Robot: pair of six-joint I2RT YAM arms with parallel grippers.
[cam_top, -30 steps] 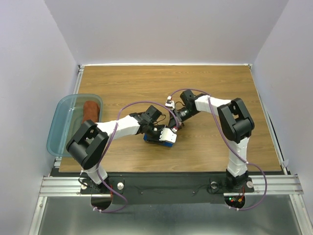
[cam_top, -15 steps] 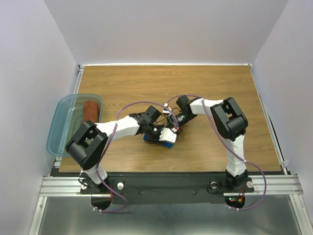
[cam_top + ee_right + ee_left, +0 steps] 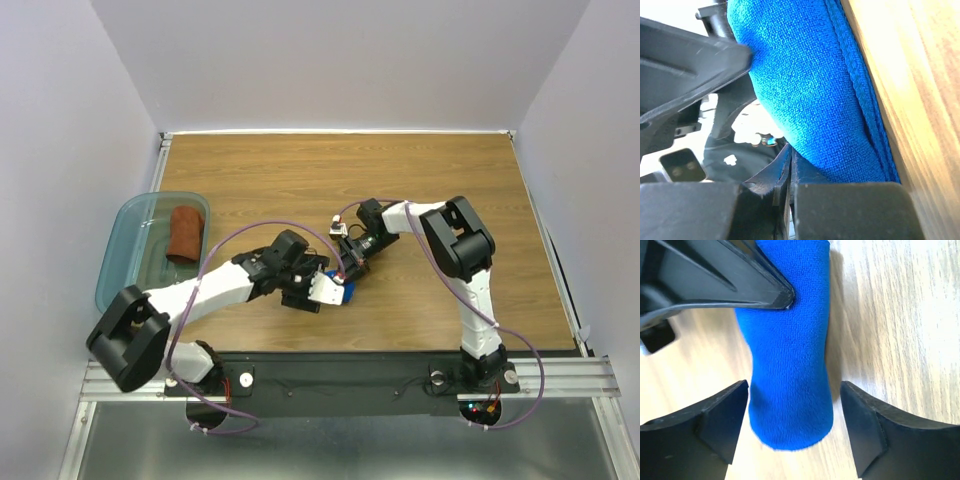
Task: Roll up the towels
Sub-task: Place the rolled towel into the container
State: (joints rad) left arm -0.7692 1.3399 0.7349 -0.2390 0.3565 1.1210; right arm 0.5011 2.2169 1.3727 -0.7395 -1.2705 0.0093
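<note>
The royal blue towel [image 3: 346, 293] lies rolled into a tight cylinder on the wooden table [image 3: 450, 180], near its front middle. My left gripper [image 3: 333, 290] is open and straddles the roll's near end [image 3: 790, 390]. Its fingers [image 3: 715, 425] stand a little apart from the cloth on both sides. My right gripper [image 3: 350, 268] is shut, and its closed fingertips [image 3: 785, 172] press against the far side of the blue roll [image 3: 810, 90]. One right finger [image 3: 715, 275] shows touching the roll in the left wrist view. The rust-brown towel [image 3: 185, 232] lies rolled up in the teal bin [image 3: 115, 255].
The translucent teal bin hangs over the table's left edge. Purple cables loop over both arms near the blue roll. White walls close in the table at the back and sides. The arms' mounting rail runs along the near edge.
The left arm's elbow has swung down and left, so the rust towel now shows whole. The left gripper drew slightly left. The right gripper moved down against the blue roll.
</note>
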